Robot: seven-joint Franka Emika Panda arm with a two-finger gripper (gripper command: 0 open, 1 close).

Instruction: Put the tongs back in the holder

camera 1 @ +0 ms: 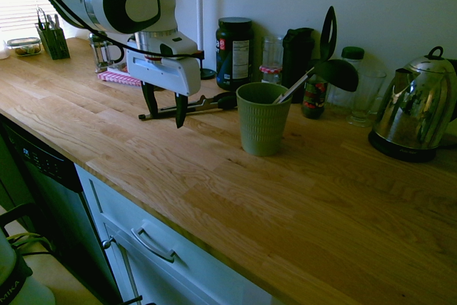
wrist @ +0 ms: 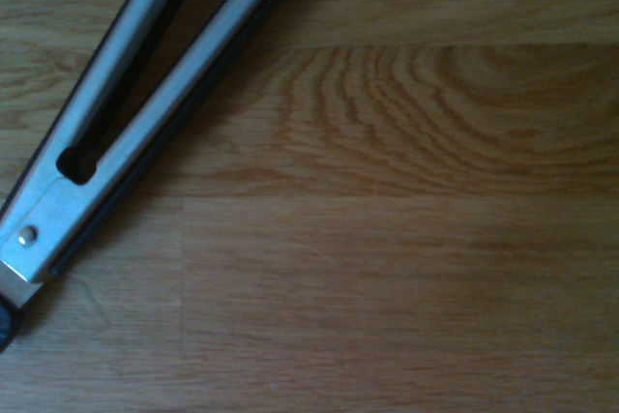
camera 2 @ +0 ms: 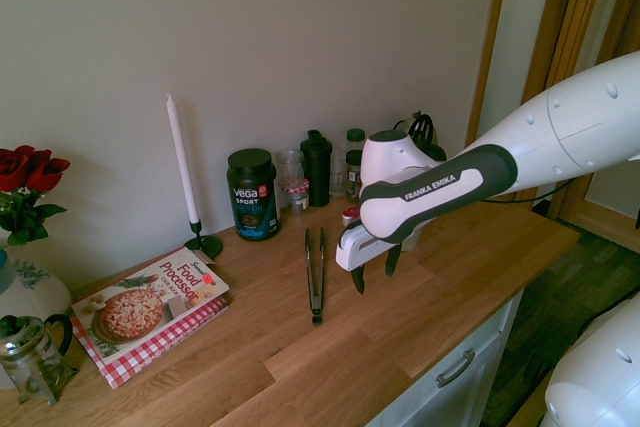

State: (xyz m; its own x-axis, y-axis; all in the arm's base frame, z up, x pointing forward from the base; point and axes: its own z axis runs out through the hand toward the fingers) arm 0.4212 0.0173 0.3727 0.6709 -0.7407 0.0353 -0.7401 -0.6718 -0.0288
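The tongs (camera 2: 315, 272) lie flat on the wooden counter, grey arms slightly apart, black tips toward the wall. In the first exterior view the tongs (camera 1: 203, 105) stretch between my gripper and the holder (camera 1: 262, 118), a sage-green ribbed cup that stands upright with a black utensil on a silver handle leaning in it. My gripper (camera 1: 165, 116) hangs open just above the counter beside the tongs' hinge end, with nothing between its fingers. From the other side the gripper (camera 2: 373, 280) is right of the tongs. The wrist view shows the tongs' (wrist: 145, 113) hinge end close up. The arm hides the holder in the second exterior view.
Along the wall stand a dark tub (camera 1: 234, 51), jars and bottles, and a steel kettle (camera 1: 414, 108). A cookbook (camera 2: 150, 307), a white candle (camera 2: 182, 162) and a glass press (camera 2: 35, 357) sit further along. A small cutlery caddy (camera 1: 51, 37) is by the window.
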